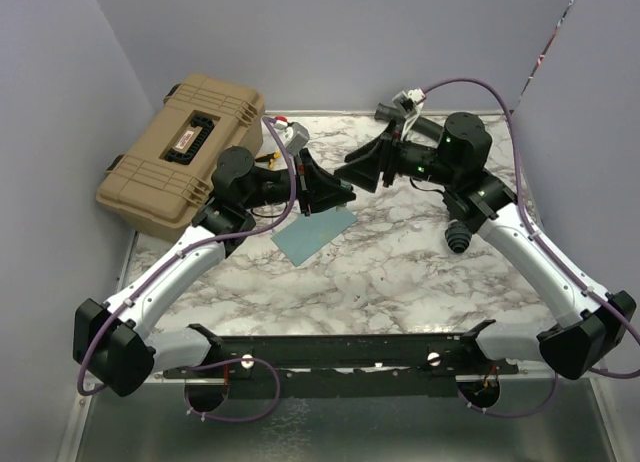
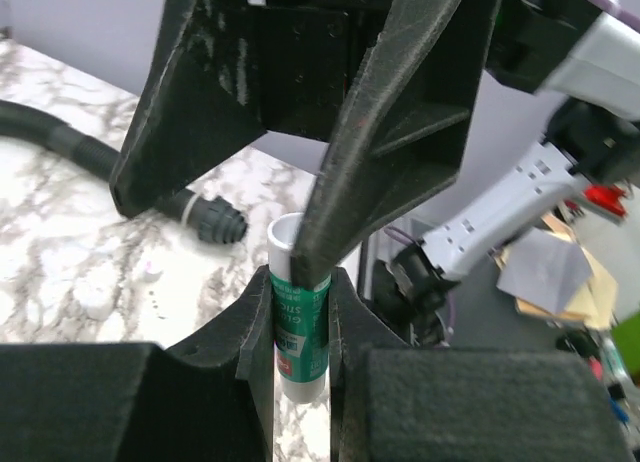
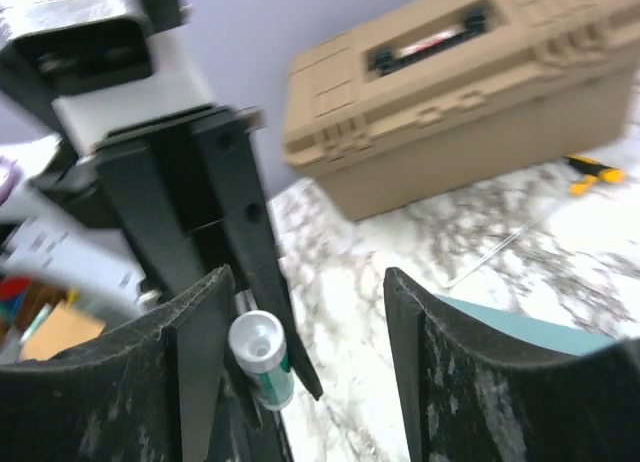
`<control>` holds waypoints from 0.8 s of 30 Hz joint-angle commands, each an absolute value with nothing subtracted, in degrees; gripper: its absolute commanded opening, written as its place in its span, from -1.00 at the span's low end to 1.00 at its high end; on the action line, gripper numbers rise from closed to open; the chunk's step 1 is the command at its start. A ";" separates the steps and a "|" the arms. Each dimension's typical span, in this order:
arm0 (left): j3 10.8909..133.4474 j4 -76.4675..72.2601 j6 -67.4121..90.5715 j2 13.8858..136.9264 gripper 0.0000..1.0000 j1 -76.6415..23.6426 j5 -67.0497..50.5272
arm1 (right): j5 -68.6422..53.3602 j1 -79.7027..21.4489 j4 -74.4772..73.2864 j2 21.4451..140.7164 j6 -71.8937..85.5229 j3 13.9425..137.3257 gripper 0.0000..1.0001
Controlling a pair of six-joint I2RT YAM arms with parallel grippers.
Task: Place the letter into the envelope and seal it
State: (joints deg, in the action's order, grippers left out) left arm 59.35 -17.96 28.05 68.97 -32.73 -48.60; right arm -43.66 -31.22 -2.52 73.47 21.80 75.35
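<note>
The teal envelope (image 1: 315,234) lies flat on the marble table, just below both grippers; its edge also shows in the right wrist view (image 3: 520,327). The tan letter shows at the right of the left wrist view. My left gripper (image 1: 340,194) (image 2: 300,322) is shut on a green-and-white glue stick (image 2: 298,332), held upright above the table. My right gripper (image 1: 362,170) (image 3: 305,302) is open at the stick's top end. The stick's white cap (image 3: 256,340) sits next to the left finger, apart from the right one. One right finger (image 2: 390,132) overlaps the stick's top.
A tan hard case (image 1: 185,152) (image 3: 450,92) stands at the back left. A small yellow-and-black tool (image 3: 590,172) lies near it. A black ribbed cable end (image 1: 458,237) (image 2: 205,217) rests on the table at the right. Purple walls close in the sides.
</note>
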 commanded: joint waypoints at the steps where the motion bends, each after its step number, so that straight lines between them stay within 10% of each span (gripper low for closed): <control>1: 58.66 -18.65 27.83 70.04 -1.00 -32.74 -36.63 | -18.37 -33.58 -6.33 71.93 28.38 74.77 0.32; 12: 60.32 -14.59 28.23 72.70 -1.00 -32.74 -32.04 | -21.52 -35.59 -10.03 75.42 30.73 76.25 0.03; 20: 62.08 -12.93 28.57 73.33 -1.00 -32.78 -33.10 | -23.81 -35.68 -10.33 74.73 30.41 74.69 -0.92; 24: 63.75 -12.33 28.69 73.83 -1.00 -32.68 -42.16 | -30.59 -35.10 -10.44 74.61 23.50 75.40 -0.99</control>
State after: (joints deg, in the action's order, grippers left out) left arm 60.40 -12.43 28.93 73.32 -32.71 -34.63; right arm -21.41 -34.87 -9.69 75.42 28.56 74.89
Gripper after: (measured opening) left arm 0.181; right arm 0.060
